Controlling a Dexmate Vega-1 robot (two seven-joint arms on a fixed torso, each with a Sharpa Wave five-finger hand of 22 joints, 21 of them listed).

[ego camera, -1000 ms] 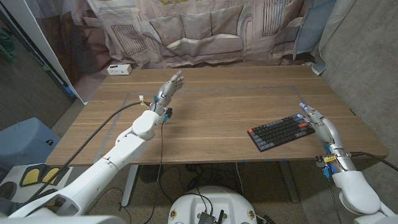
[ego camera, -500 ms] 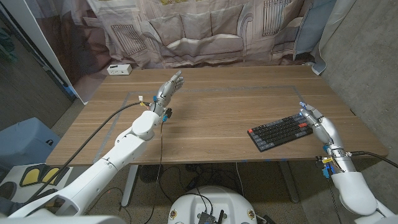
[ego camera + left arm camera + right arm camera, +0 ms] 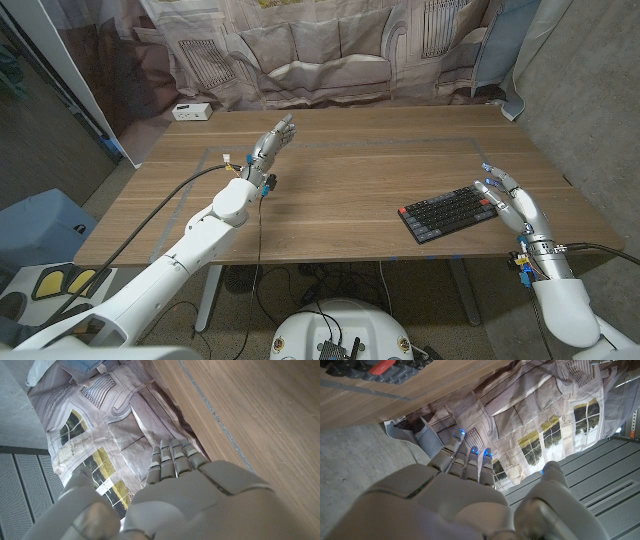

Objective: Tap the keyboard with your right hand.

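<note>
Right hand [image 3: 508,200] empty, fingers spread, beside black rigid keyboard [image 3: 450,211] near right; light, likely skids; tap keys, no grasp.

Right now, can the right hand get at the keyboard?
Probably yes. The right hand is open at the right end of the keyboard, fingers spread beside it, with nothing lying between them.

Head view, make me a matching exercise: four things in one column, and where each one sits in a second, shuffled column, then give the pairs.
1. keyboard
2. white box
3. left hand
4. right hand

A. far left corner of the table
B. by the keyboard's right end
C. raised over the table's left half
D. near the table's front right edge

Pairs: 1-D, 2-A, 3-C, 4-B
</note>
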